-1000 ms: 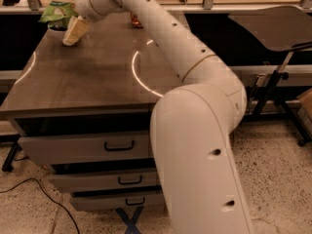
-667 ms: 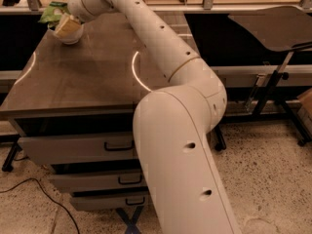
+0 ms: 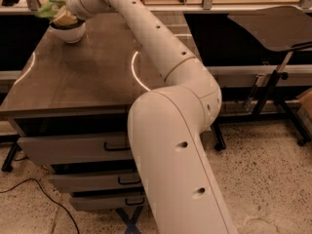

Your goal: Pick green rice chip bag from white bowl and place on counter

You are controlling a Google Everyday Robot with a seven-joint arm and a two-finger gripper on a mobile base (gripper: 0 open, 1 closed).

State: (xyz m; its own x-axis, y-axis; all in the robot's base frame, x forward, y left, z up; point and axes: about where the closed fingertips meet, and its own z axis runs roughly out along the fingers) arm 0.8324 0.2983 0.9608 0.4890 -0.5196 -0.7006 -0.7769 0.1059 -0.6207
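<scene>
The robot's pale arm (image 3: 170, 72) is reaching from the near right across the bench (image 3: 87, 77) to its far left corner, where the claw (image 3: 66, 16) is at the green bag at the top of the white bowl (image 3: 69, 34). The green rice chip bag (image 3: 48, 8) is sitting in that bowl, spilling over its left rim just beside the claw. Whether the claw is clenched on the bag or released cannot be told, since the wrist is covering it. Compared with a second ago, the claw has been moving further toward the corner and is now lying right over the bowl, while the arm's thick lower link has been swinging leftward, hiding more of the grey drawers (image 3: 68, 150). The bag is staying in the same corner spot.
</scene>
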